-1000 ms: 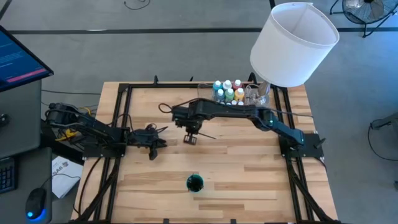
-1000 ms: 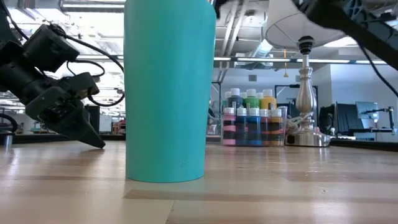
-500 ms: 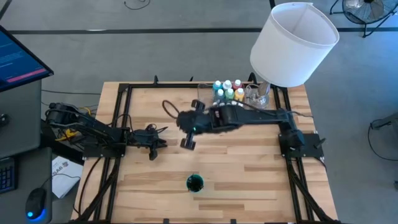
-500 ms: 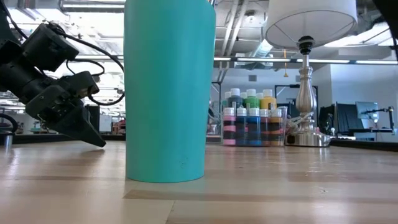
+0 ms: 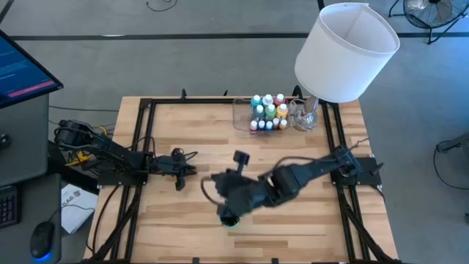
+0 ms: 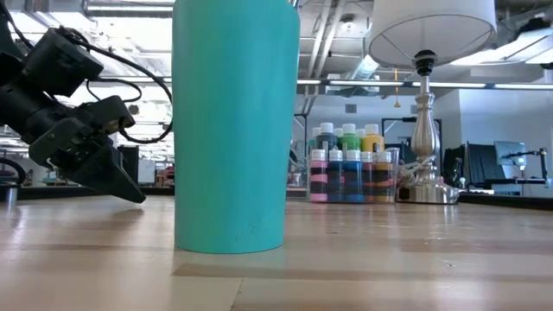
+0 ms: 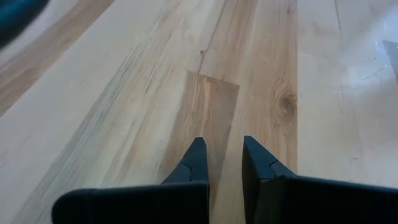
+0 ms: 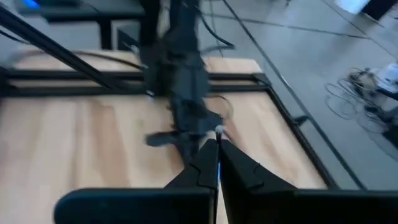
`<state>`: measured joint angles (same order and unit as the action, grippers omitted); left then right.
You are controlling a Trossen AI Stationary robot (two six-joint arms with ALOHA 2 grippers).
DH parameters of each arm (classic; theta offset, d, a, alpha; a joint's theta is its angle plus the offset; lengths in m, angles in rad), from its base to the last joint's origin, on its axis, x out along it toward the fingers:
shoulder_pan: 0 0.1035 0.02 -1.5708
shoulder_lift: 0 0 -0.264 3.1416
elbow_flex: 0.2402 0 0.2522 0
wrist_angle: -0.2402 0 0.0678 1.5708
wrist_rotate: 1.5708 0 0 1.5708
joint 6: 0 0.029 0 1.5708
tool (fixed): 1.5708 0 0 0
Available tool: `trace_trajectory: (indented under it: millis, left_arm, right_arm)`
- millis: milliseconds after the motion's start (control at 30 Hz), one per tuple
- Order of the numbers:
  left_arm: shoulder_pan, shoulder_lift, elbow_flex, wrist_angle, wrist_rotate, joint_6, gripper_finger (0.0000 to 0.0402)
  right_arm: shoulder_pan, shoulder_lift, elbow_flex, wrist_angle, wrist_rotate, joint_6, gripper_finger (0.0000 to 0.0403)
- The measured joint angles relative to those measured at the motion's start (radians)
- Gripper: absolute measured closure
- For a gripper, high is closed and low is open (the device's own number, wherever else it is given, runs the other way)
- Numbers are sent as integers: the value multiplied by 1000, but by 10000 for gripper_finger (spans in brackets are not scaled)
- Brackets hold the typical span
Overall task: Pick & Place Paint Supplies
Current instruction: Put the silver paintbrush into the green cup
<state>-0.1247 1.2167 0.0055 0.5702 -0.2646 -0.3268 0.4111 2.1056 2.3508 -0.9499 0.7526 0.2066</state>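
At nine o'clock my left gripper [image 5: 180,171] rested, fingers pressed together and empty. Near six, my right gripper [image 5: 229,217] hung pinched shut over the teal cup [image 5: 230,216]. At one o'clock the paint bottles [image 5: 268,111] looked light, rigid, slick-sided; I'd grip each around the body.

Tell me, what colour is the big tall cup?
Teal, a blue-green. The cup shows best in the low view.

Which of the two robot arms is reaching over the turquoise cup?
The right arm, stretched from the table's right side over the cup. The left arm rests at the left edge.
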Motion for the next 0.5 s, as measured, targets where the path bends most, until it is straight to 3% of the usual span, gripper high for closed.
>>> trace_trajectory:
  millis: [167, 500]
  left_arm:
    - [-9, 0, 0, 38, -2, -2, 402]
    - [-34, 0, 0, 63, -1, -16, 402]
  right_arm:
    - [77, 9, -11, 40, 75, 66, 403]
    - [187, 8, -216, 223, 244, 225, 403]
